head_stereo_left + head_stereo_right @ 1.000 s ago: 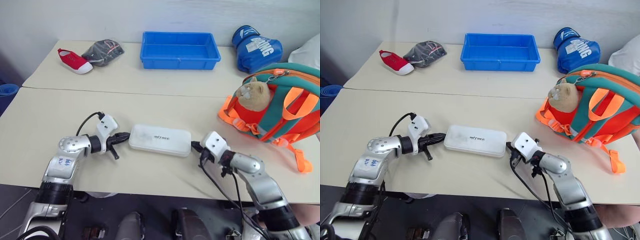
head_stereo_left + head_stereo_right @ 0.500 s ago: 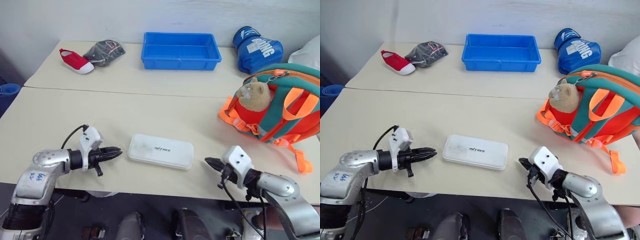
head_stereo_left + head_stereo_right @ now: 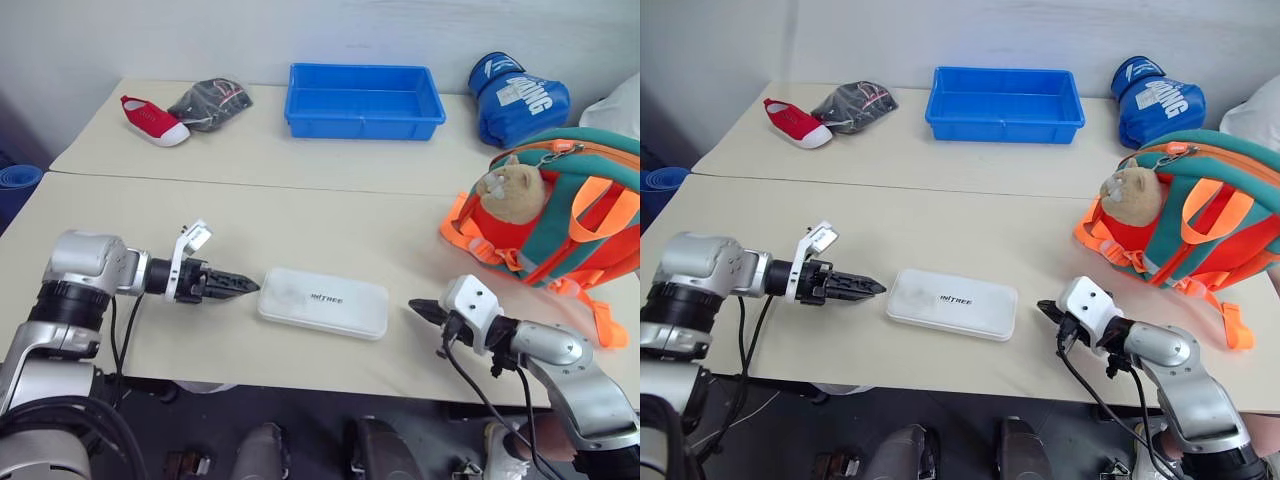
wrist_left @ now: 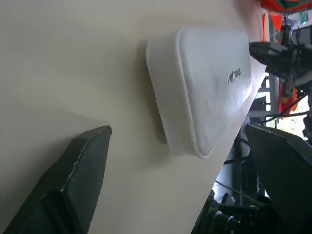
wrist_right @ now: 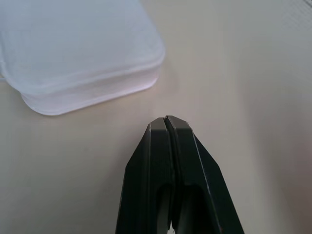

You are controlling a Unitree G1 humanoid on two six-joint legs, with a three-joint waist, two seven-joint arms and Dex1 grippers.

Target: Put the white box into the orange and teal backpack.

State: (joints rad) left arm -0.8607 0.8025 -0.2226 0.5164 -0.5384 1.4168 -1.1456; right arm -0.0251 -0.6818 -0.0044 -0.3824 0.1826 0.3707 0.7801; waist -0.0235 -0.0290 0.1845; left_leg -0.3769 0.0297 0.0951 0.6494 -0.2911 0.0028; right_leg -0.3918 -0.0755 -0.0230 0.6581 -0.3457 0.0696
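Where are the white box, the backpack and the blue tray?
white box (image 3: 323,301), left eye view, middle of its lid by the lettering.
orange and teal backpack (image 3: 590,150), left eye view, teal top panel.
blue tray (image 3: 1003,126), right eye view, near outer wall.

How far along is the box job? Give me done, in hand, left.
Done: nothing yet. The white box lies flat on the table, well clear of the orange and teal backpack.
In hand: nothing is gripped. The left gripper points at one end of the box with fingers wide apart; the right gripper sits shut beside the other end.
Left: grasp, lift, carry it over, put it inside.
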